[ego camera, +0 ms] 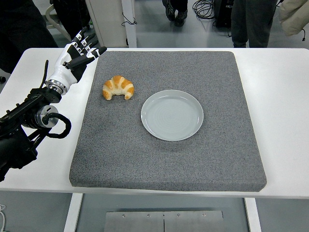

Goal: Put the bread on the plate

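Note:
A golden croissant lies on the grey mat, left of centre. A pale grey round plate, with nothing on it, sits on the mat just right of the croissant. My left hand is white and black with its fingers spread and holds nothing. It hovers over the mat's far left corner, up and to the left of the croissant and apart from it. My right arm is out of view.
The mat covers most of the white table. My left forearm reaches in over the table's left strip. People's legs stand behind the table's far edge.

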Controlling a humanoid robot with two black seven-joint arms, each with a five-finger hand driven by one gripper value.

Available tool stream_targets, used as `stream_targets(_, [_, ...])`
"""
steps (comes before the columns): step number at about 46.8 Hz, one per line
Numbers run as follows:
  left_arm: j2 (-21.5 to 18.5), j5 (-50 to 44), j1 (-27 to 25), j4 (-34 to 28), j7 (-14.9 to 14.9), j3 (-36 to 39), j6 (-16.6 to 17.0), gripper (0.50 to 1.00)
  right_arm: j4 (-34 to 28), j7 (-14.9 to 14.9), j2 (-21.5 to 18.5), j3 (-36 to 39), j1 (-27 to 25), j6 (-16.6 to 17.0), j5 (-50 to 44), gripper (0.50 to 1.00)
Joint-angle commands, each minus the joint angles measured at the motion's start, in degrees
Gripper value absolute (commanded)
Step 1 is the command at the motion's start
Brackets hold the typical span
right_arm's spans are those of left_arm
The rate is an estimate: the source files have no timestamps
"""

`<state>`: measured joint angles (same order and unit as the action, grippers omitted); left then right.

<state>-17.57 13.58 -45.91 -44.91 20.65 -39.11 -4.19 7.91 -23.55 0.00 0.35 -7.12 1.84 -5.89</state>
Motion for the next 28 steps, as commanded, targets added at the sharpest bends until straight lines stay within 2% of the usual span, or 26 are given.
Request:
stream_targets(1, [0.07, -0.04, -0.24, 0.0, 0.0, 0.26, 0.23, 0.96, 0.0, 0.0, 0.0, 0.0, 0.0, 0.01, 0.0, 1.0])
stream_targets(28, [-1.07, 0.57, -2.0, -0.97, -0.96, 0.88, 2.17, 0.948, 0.09, 0.0, 0.0, 0.0, -0.09, 0.01, 0.0, 1.0])
